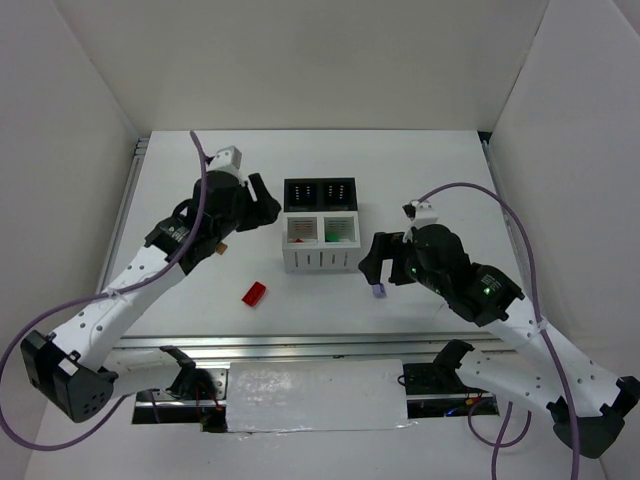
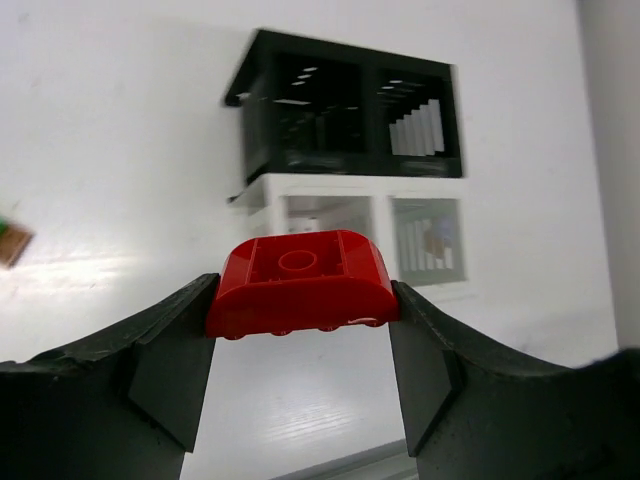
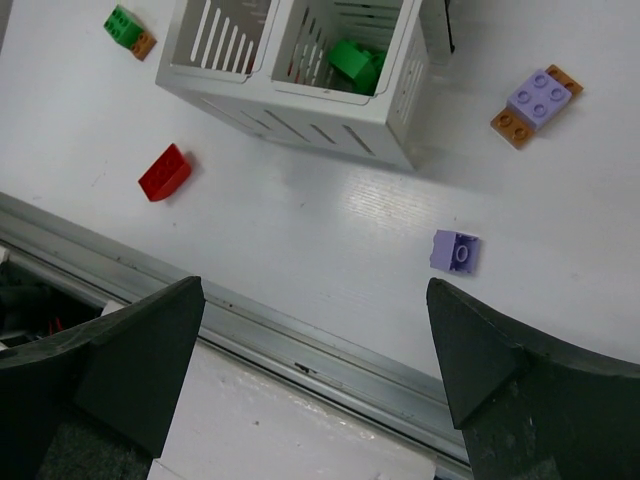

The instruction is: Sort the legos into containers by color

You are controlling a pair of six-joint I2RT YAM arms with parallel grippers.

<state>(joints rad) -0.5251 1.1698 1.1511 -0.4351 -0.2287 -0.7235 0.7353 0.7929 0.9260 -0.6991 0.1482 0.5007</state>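
left tool (image 2: 305,300): clamped on red lego (image 2: 300,282) | right tool (image 3: 310,335): spread wide, empty | lavender lego (image 3: 455,250): loose near containers (image 1: 320,263)

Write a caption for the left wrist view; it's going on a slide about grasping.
Left gripper clamps a red lego between its fingers, the black-and-white containers standing beyond.

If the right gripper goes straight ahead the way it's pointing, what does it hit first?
Probably the white container; the right gripper might clip the plain lavender lego beside that line. Depth unclear.
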